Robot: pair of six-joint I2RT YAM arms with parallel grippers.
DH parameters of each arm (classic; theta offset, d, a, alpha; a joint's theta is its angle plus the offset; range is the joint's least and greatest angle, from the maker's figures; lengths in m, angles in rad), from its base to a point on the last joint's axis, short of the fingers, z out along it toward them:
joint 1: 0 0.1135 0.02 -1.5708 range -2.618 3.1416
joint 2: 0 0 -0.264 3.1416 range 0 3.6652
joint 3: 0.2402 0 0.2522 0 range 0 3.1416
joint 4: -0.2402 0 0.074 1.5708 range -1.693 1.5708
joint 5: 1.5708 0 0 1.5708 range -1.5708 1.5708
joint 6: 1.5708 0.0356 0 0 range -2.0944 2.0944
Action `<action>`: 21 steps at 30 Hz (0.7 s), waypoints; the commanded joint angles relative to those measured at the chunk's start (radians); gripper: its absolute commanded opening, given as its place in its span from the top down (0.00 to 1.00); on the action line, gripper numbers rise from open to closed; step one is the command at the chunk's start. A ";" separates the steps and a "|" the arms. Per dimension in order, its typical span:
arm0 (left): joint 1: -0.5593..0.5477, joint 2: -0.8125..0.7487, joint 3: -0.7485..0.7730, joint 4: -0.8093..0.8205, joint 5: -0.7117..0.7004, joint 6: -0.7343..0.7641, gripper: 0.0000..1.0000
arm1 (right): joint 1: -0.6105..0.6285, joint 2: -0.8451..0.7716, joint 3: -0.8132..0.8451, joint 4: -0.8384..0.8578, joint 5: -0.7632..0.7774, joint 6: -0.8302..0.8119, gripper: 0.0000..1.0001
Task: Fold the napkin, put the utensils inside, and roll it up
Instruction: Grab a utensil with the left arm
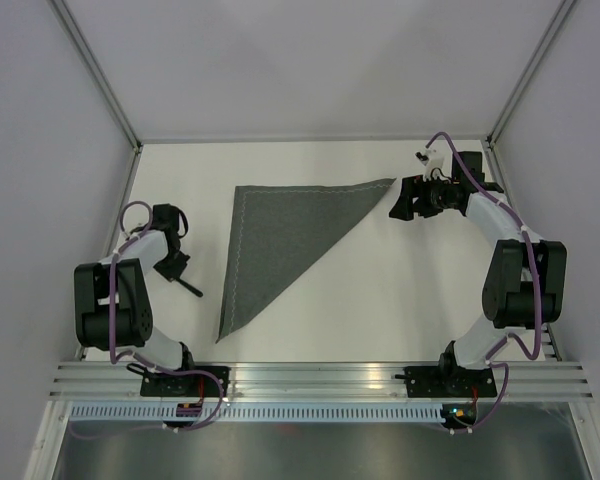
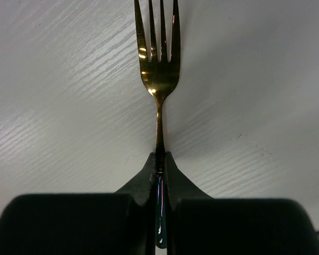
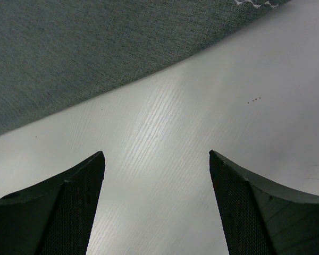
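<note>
The dark grey napkin (image 1: 280, 240) lies on the white table folded into a triangle, its long fold edge running from the far right corner to the near left corner. My left gripper (image 1: 177, 265) is left of the napkin, low at the table. It is shut on the handle of a gold fork (image 2: 159, 79), whose tines point away from the fingers (image 2: 143, 175). The fork's end (image 1: 189, 287) sticks out toward the napkin. My right gripper (image 1: 400, 200) is open and empty just right of the napkin's far right corner. The right wrist view shows the napkin edge (image 3: 95, 53) ahead of the open fingers (image 3: 80, 202).
The table (image 1: 400, 290) is walled by white panels at the left, back and right. A metal rail (image 1: 320, 375) with both arm bases runs along the near edge. No other utensil shows.
</note>
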 commanded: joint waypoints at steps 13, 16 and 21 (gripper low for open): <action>-0.001 -0.132 0.167 0.172 0.280 0.378 0.98 | -0.003 -0.023 0.055 -0.024 -0.022 0.009 0.15; -0.030 -0.176 0.194 0.214 0.414 0.473 0.98 | -0.003 -0.017 0.072 -0.027 -0.021 0.018 0.15; -0.234 -0.160 0.298 0.206 0.486 0.625 0.98 | -0.002 -0.015 0.088 -0.034 -0.012 0.017 0.15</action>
